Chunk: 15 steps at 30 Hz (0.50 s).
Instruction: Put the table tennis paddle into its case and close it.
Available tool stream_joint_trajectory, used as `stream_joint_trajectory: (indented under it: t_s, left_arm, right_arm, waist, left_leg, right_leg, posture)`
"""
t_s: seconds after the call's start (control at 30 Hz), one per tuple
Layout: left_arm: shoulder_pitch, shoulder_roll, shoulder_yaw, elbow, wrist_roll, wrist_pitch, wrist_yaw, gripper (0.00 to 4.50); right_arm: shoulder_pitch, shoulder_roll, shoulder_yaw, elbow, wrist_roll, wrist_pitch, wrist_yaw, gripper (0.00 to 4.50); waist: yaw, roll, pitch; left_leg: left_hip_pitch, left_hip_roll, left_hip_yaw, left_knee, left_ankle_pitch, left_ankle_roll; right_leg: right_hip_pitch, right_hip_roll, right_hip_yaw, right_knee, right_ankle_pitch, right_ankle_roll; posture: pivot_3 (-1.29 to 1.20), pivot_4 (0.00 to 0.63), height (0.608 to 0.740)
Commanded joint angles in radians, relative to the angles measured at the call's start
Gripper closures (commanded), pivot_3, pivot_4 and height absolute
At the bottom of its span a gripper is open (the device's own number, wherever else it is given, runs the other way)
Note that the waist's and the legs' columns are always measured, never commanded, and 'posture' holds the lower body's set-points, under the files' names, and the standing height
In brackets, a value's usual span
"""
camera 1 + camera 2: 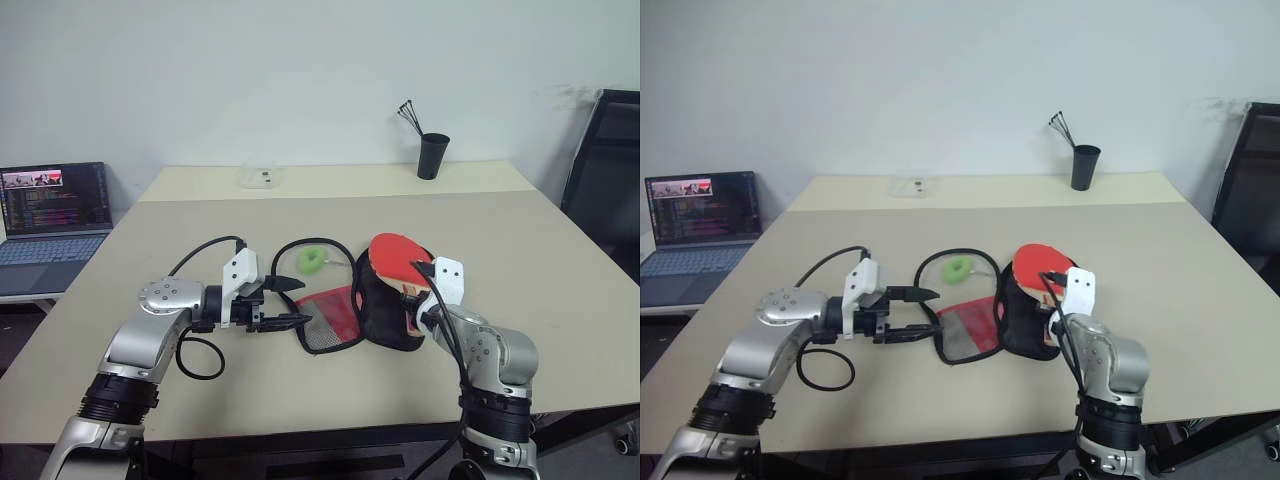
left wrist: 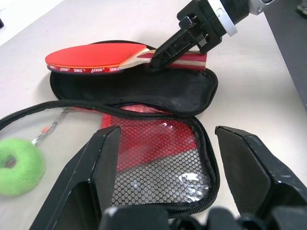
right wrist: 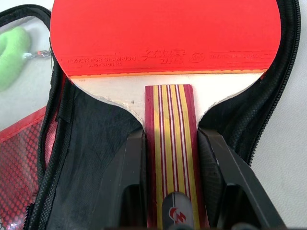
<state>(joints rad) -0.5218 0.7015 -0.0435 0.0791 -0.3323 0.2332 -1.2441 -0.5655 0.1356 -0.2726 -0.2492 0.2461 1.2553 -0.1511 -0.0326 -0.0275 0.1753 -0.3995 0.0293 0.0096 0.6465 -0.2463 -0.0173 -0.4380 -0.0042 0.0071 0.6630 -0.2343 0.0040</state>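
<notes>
Right end effector [image 3: 168, 191] is gripping the paddle [image 3: 165, 36] by its handle, one black finger on each side of the striped wood. It is holding the paddle over the open black half of the case [image 2: 139, 91], red face up, blade pointing away from the robot. Whether the blade is resting on the fabric or sitting just above it cannot be told.

Left end effector [image 1: 290, 303] is standing open and empty, jaws wide apart, hanging just beside the case's near flap [image 2: 158, 158]. That flap is lying flat on the worktop [image 1: 560, 280], red panel and black mesh showing. Fingertips are near the flap edge; they are not touching it.

The zip is fully undone and the case is lying spread open. A green ring tag [image 1: 312, 260] is sitting beyond the flap, inside the loop of zip edge.

Farther out: a black cup [image 1: 433, 155] with sticks at the far edge, a small clear box [image 1: 261, 178] near it, a laptop [image 1: 55, 215] off to the left.

Step in hand, as judged: insertion. Paddle is over the pocket but not seated; closing is not yet begun.

Next move likely calls for lowering the blade flat into the black half, handle lined up with the narrow end, then releasing. The left end effector would need to pin or fold the flap. Risk: the limp fabric sliding on the worktop.
</notes>
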Motion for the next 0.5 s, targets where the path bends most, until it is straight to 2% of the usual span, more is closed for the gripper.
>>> stream_joint_trajectory:
  t_s: [0.03, 0.07, 0.13, 0.3, 0.5]
  left_arm:
    - [-0.001, 0.013, 0.025, -0.039, -0.016, -0.003, 0.006, 1.08]
    - [-0.001, 0.013, 0.024, -0.039, -0.015, -0.003, 0.005, 1.08]
    - [-0.002, 0.013, 0.024, -0.037, -0.014, -0.004, 0.005, 1.08]
    - [-0.002, 0.013, 0.022, -0.032, -0.012, -0.009, 0.006, 1.08]
    - [-0.001, 0.013, 0.022, -0.027, -0.010, -0.013, 0.007, 1.08]
  right_arm:
    - [0.003, 0.050, 0.005, -0.022, 0.013, -0.009, -0.012, 3.43]
    - [0.004, 0.053, 0.007, -0.023, 0.015, -0.011, -0.014, 2.72]
    - [0.005, 0.058, 0.016, -0.032, 0.020, -0.007, -0.017, 2.26]
    - [0.014, 0.039, 0.046, -0.057, 0.039, 0.020, 0.007, 0.62]
    - [0.026, 0.015, 0.059, -0.101, 0.060, 0.060, 0.038, 0.62]
  waist:
    - [0.000, 0.000, 0.000]
    - [0.000, 0.000, 0.000]
    - [0.000, 0.000, 0.000]
    - [0.000, 0.000, 0.000]
    - [0.000, 0.000, 0.000]
  left_leg:
    - [0.000, 0.000, 0.000, 0.000, 0.000, 0.000]
    - [0.000, 0.000, 0.000, 0.000, 0.000, 0.000]
    - [0.000, 0.000, 0.000, 0.000, 0.000, 0.000]
    - [0.000, 0.000, 0.000, 0.000, 0.000, 0.000]
    - [0.000, 0.000, 0.000, 0.000, 0.000, 0.000]
  right_leg:
    - [0.000, 0.000, 0.000, 0.000, 0.000, 0.000]
    - [0.000, 0.000, 0.000, 0.000, 0.000, 0.000]
    - [0.000, 0.000, 0.000, 0.000, 0.000, 0.000]
    - [0.000, 0.000, 0.000, 0.000, 0.000, 0.000]
    - [0.000, 0.000, 0.000, 0.000, 0.000, 0.000]
  posture:
    - [0.00, 0.150, 0.740]
    - [0.00, 0.150, 0.740]
    - [0.00, 0.150, 0.740]
    - [0.00, 0.150, 0.740]
    - [0.00, 0.150, 0.740]
